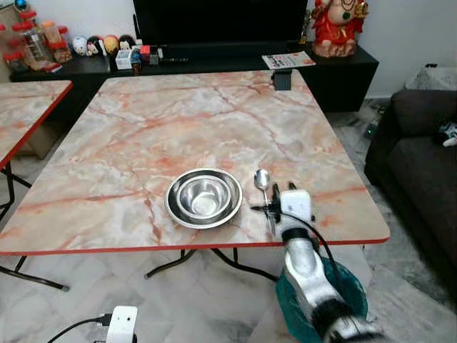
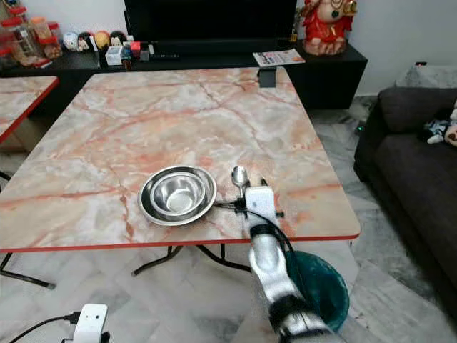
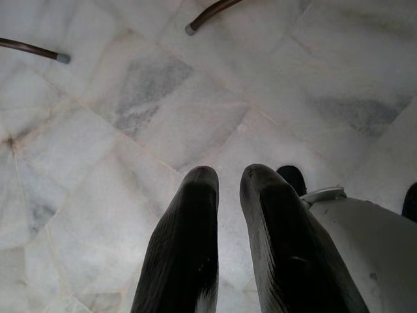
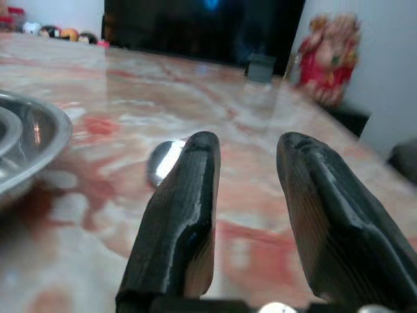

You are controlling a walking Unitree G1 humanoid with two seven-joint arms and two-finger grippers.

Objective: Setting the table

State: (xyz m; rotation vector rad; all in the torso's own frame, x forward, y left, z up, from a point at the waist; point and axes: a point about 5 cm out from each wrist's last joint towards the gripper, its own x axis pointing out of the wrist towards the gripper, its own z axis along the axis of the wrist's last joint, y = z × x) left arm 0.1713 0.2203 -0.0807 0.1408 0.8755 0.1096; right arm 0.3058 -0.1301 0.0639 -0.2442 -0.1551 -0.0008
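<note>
Steel bowl (image 1: pixel 204 197) — lower centre of frame, on marble worktop (image 1: pixel 143 128). Spoon (image 1: pixel 263 181) just right of bowl. Right gripper (image 4: pixel 244 163) — fingers spread, empty, over spoon handle; left gripper (image 3: pixel 228 189) nearly closed, above floor.

Black low cabinet (image 1: pixel 335 71) along the far wall, carrying a dark television (image 1: pixel 221 20), a red seated figurine (image 1: pixel 335 25), a magazine (image 1: pixel 288 60), lidded jars (image 1: pixel 32 43) and a row of small toys (image 1: pixel 107 44). Dark grey sofa (image 1: pixel 421 164) at right. Second marble-patterned table with red edge (image 1: pixel 25 107) at left. Teal bin (image 2: pixel 321 286) on the pale marble floor (image 3: pixel 163 117). White left gripper with cable (image 1: pixel 120 325) above the floor, near side.
</note>
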